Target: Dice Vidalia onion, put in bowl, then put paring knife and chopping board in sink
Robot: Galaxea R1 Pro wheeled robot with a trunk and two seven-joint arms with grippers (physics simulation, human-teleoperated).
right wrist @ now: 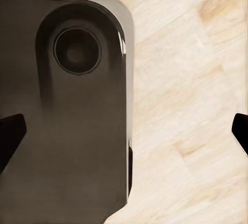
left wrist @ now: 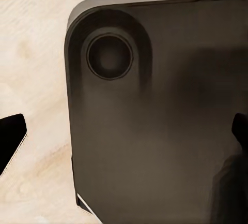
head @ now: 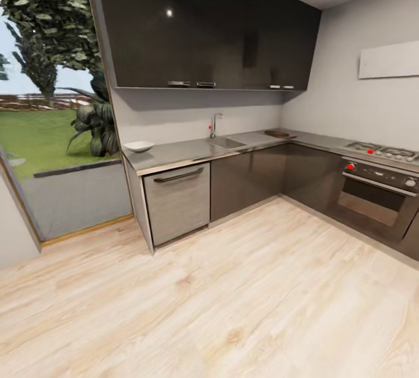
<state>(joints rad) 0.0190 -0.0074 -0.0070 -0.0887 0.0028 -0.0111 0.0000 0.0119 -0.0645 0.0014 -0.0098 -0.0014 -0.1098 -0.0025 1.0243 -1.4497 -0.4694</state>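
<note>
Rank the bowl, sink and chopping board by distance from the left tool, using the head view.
1. bowl, at the countertop's near left end.
2. sink, mid-counter below the faucet.
3. chopping board, in the far corner.

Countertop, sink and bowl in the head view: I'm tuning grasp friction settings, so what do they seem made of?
The countertop looks like a grey, glossy, polished surface, with pale sheen along it; stone, laminate or steel cannot be told apart. The sink seems brushed stainless steel, grey and matte-bright, with a shiny chrome-like faucet. The bowl looks like white glazed ceramic, possibly plastic.
</note>
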